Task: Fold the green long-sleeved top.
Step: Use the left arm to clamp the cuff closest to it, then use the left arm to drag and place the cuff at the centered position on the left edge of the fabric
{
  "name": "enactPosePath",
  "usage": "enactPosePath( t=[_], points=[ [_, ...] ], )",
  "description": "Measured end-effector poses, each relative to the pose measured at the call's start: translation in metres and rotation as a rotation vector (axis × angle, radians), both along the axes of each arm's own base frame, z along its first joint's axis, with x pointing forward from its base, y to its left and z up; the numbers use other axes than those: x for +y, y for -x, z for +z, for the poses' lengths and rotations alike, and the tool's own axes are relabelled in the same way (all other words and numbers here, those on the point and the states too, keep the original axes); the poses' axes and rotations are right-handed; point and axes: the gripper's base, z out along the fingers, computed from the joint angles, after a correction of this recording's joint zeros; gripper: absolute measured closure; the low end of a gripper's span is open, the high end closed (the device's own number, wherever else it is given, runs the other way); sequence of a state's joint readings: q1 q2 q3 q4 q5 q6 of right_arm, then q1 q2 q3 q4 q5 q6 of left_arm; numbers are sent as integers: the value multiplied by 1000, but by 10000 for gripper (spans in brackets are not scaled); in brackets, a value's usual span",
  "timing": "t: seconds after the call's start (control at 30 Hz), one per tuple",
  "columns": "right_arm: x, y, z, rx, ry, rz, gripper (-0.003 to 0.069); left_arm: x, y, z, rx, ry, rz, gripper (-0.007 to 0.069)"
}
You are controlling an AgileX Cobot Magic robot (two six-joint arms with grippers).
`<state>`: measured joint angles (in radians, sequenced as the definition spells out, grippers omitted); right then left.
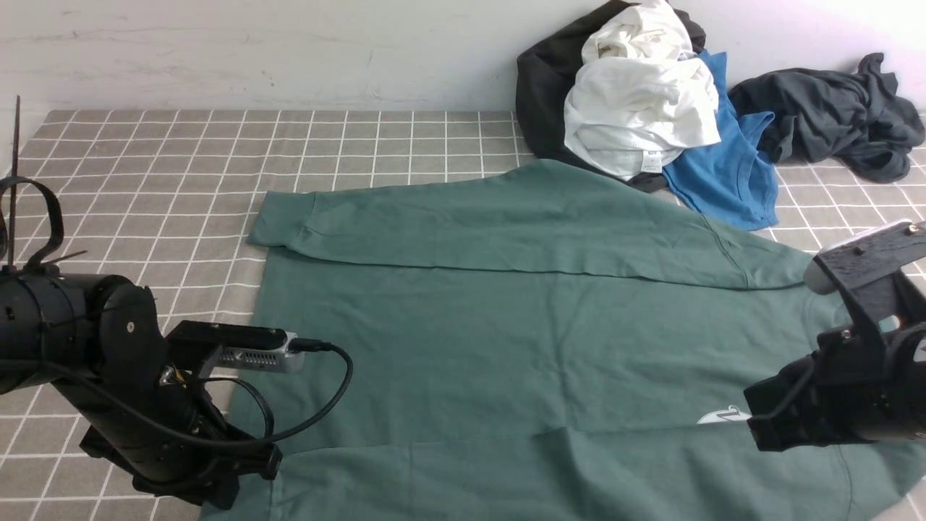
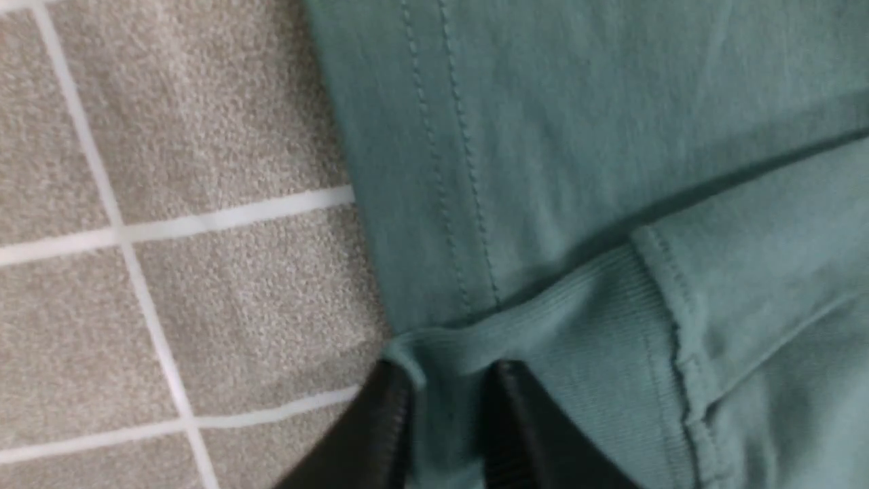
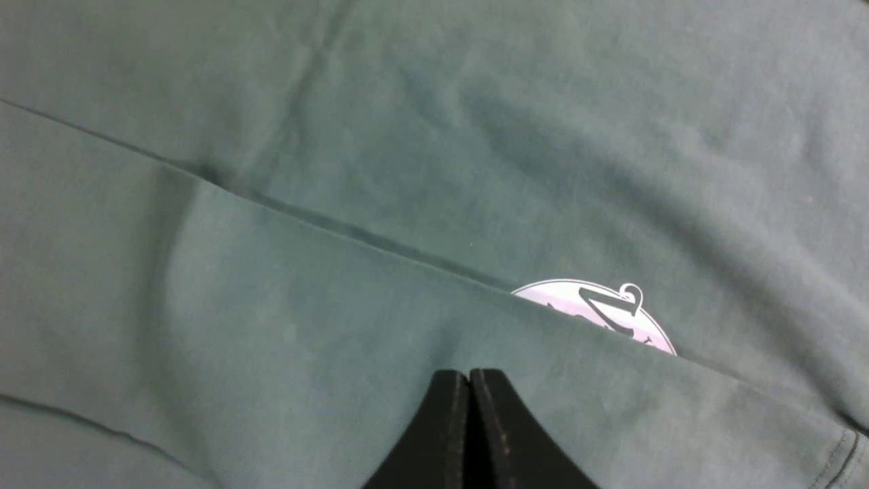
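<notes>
Green long-sleeved top (image 1: 506,325) lies spread flat across the checked desk (image 1: 145,159), its far sleeve (image 1: 470,217) folded in over the body and its near sleeve (image 1: 579,477) laid along the front edge. The left gripper (image 2: 451,377) is nearly closed on the ribbed cuff (image 2: 577,326) at the garment's left corner, with fabric pinched between its jaws. The right gripper (image 3: 468,380) is fully closed and empty, its tips held above the cloth near the white logo (image 3: 597,316) (half hidden under a fold). The sleeve stage looks nearly finished. Next, I judge, the left gripper alone must lift the cuff and carry it toward the back, while the right gripper stays shut and empty.
</notes>
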<state>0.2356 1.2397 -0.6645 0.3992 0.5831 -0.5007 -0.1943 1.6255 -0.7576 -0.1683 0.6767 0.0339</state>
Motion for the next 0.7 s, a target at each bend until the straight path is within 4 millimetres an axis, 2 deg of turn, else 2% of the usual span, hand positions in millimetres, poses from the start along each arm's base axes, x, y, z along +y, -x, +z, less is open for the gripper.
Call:
enactPosePath(
  t=[0.07, 0.1, 0.17, 0.33, 0.37, 0.4, 0.5, 0.53, 0.6, 0.67, 0.7],
  points=[
    [0, 0, 0, 0, 0, 0, 669, -2, -3, 6, -25, 5, -6, 594],
    [0, 0, 0, 0, -1, 0, 669, -3, -5, 11, -43, 9, -9, 603],
    [0, 0, 0, 0, -2, -1, 669, -5, -9, 23, -88, 19, -15, 609],
    [0, 0, 0, -3, 6, 3, 669, -9, -21, 76, -272, 41, -39, 609],
    [0, 0, 0, -3, 6, 3, 669, -9, -21, 77, -275, 40, -40, 609],
    [0, 0, 0, -5, 7, 4, 669, -9, -25, 89, -326, 36, -49, 609],
    [0, -1, 0, -12, 8, 3, 669, -8, -38, 108, -428, 7, -62, 609],
    [0, -1, 0, -13, 9, 4, 669, -9, -39, 110, -433, 9, -59, 609],
    [-1, -1, 1, -17, 10, 3, 669, -8, -54, 109, -453, -16, -41, 609],
    [-1, -1, 1, -18, 11, 4, 669, -7, -68, 101, -436, -31, -14, 609],
    [-1, -1, 1, -18, 12, 4, 669, -5, -78, 91, -408, -40, 8, 609]
  ],
)
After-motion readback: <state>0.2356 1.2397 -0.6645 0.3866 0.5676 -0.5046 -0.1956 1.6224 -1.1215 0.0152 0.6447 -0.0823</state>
